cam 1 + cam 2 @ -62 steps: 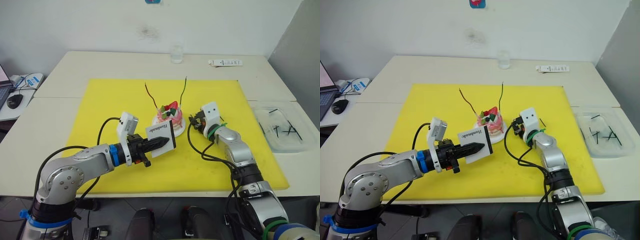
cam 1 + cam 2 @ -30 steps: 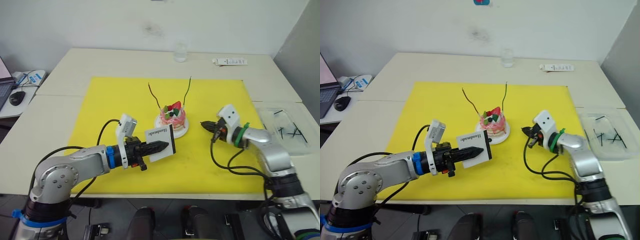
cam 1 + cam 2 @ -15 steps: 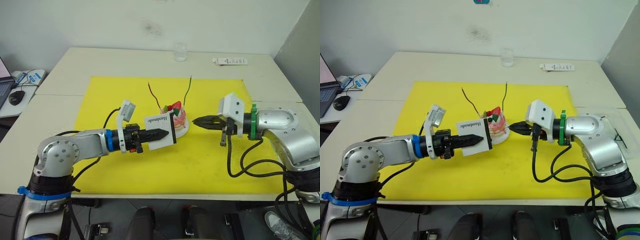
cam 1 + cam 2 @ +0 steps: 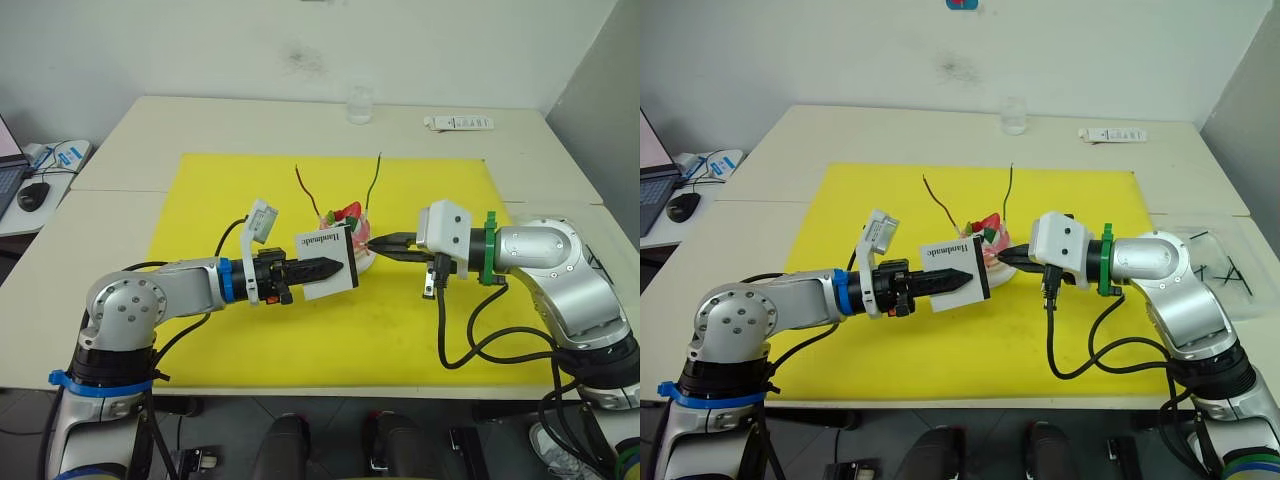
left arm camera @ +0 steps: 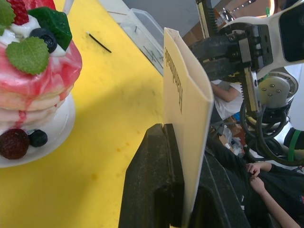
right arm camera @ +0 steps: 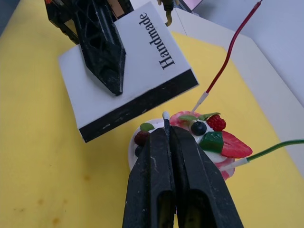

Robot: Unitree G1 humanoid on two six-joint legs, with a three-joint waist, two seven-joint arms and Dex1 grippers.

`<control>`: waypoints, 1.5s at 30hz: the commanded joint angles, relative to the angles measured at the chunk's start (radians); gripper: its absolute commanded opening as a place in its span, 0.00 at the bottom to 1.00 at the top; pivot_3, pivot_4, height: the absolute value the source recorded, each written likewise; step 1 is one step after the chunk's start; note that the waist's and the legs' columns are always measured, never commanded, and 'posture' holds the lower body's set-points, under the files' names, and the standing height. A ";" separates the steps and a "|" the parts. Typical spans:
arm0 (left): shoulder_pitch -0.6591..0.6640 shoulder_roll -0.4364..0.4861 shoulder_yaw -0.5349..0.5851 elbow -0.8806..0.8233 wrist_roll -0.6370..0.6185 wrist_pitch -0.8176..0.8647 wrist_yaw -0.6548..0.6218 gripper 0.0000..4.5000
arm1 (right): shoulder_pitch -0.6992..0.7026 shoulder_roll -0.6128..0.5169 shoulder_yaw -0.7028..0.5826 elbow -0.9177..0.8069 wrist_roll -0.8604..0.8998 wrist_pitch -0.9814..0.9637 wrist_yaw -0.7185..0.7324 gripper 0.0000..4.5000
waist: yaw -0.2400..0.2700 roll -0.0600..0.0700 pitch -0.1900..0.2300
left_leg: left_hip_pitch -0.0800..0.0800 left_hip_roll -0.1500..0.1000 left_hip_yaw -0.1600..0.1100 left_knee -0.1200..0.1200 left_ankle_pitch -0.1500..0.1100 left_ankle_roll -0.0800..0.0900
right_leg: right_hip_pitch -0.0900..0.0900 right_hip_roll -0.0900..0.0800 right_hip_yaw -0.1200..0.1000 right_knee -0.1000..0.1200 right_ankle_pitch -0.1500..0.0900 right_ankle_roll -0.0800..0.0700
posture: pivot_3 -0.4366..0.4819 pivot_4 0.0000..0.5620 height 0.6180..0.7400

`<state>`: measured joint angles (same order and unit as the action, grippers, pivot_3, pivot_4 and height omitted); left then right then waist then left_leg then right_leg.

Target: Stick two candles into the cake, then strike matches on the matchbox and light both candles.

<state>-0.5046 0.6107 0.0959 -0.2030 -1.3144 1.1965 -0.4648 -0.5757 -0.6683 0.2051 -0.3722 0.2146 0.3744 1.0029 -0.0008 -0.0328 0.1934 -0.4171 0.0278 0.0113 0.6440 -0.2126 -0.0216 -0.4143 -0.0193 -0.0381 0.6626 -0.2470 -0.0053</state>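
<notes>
Two end effectors meet over the yellow mat (image 4: 250, 340) on the bench (image 4: 200, 125). L end effector (image 4: 330, 268) is clamped on the white matchbox (image 4: 326, 262), held off the mat w/ its black edge strip facing right; "Handmade" lettering shows on its face. Just behind and right of the box sits the pink cake (image 4: 350, 232) on its white plate (image 6: 134, 148), near mat centre. Both candles stand in the cake: red-brown candle (image 4: 306, 190) leans left, green candle (image 4: 374, 180) rises on the right. R end effector (image 4: 378, 244) is pinched closed on a match (image 6: 166, 124), whose white tip pokes past the fingertips, near the box's black strip and just beside the cake. Far R, a clear tray (image 4: 1230, 262) holds more matches (image 4: 1230, 270). At the back of the bench stand a glass (image 4: 359, 104) and a white tube (image 4: 458, 123).
</notes>
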 commanded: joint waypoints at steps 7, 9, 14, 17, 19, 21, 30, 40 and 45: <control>-0.020 0.001 0.028 -0.017 0.004 -0.002 -0.023 0.00 | -0.024 0.031 0.023 -0.026 -0.026 -0.030 -0.019 0.01 | 0.000 0.000 0.000 | 0.000 0.000 0.000 0.000 0.000 0.000 | 0.000 0.000 0.000 0.000 0.000 0.000 | 0.48 0.27 1.00; -0.020 0.003 0.030 -0.021 -0.001 0.002 -0.026 0.00 | -0.026 0.034 0.024 -0.022 -0.032 -0.033 -0.021 0.01 | 0.000 0.000 0.000 | 0.000 0.000 0.000 0.000 0.000 0.000 | 0.000 0.000 0.000 0.000 0.000 0.000 | 0.48 0.27 1.00; -0.020 0.004 0.030 -0.022 0.000 0.005 -0.030 0.00 | -0.043 0.047 0.013 0.000 -0.036 -0.027 -0.027 0.01 | 0.000 0.000 0.000 | 0.000 0.000 0.000 0.000 0.000 0.000 | 0.000 0.000 0.000 0.001 0.000 0.000 | 0.48 0.27 1.00; -0.020 0.002 0.029 -0.023 0.001 0.006 -0.031 0.00 | -0.054 0.054 0.015 0.010 -0.037 -0.027 -0.031 0.01 | 0.000 0.000 0.000 | 0.000 0.000 0.000 0.000 0.000 0.000 | 0.000 0.000 0.000 0.001 0.000 0.000 | 0.48 0.27 1.00; -0.021 0.003 0.027 -0.024 0.004 0.007 -0.036 0.00 | -0.062 0.058 0.018 0.016 -0.036 -0.026 -0.032 0.01 | 0.000 0.000 0.000 | 0.000 0.000 0.000 0.000 0.000 0.000 | 0.000 0.000 0.000 0.001 0.000 0.000 | 0.48 0.27 1.00; -0.023 0.004 0.027 -0.022 0.007 0.008 -0.041 0.00 | -0.069 0.062 0.020 0.022 -0.037 -0.025 -0.032 0.01 | 0.000 0.000 0.000 | 0.000 0.000 0.000 0.000 0.000 0.000 | 0.000 0.000 0.000 0.001 0.000 0.000 | 0.48 0.27 1.00; -0.026 0.005 0.027 -0.022 0.017 0.008 -0.050 0.00 | -0.076 0.064 0.039 0.048 -0.057 -0.042 -0.030 0.01 | 0.000 0.000 0.000 | 0.000 0.000 0.000 0.001 0.000 0.000 | 0.000 0.000 0.000 0.001 0.000 0.000 | 0.48 0.27 1.00; -0.074 -0.015 0.032 0.029 0.059 -0.010 -0.066 0.00 | 0.108 -0.206 0.167 -0.129 -0.019 -0.146 0.326 0.01 | 0.011 0.000 0.000 | 0.000 0.000 -0.002 0.001 0.000 0.000 | 0.002 0.000 -0.002 0.000 0.000 0.000 | 0.48 0.27 1.00; -0.089 -0.003 0.039 0.063 0.106 -0.022 -0.108 0.00 | 0.079 -0.335 0.059 0.058 -0.011 -0.206 0.386 0.01 | -0.001 -0.001 0.002 | 0.002 -0.002 0.002 0.002 0.000 0.000 | 0.003 -0.001 0.001 -0.002 0.002 0.003 | 0.48 0.27 1.00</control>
<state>-0.5801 0.6063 0.1213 -0.1258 -1.2125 1.1902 -0.5466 -0.4299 -1.0183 0.3406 -0.3766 0.1809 0.1796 1.4055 -0.0014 -0.0335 0.1955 -0.4130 0.0266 0.0139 0.6462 -0.2127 -0.0212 -0.4099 -0.0206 -0.0363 0.6609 -0.2439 -0.0031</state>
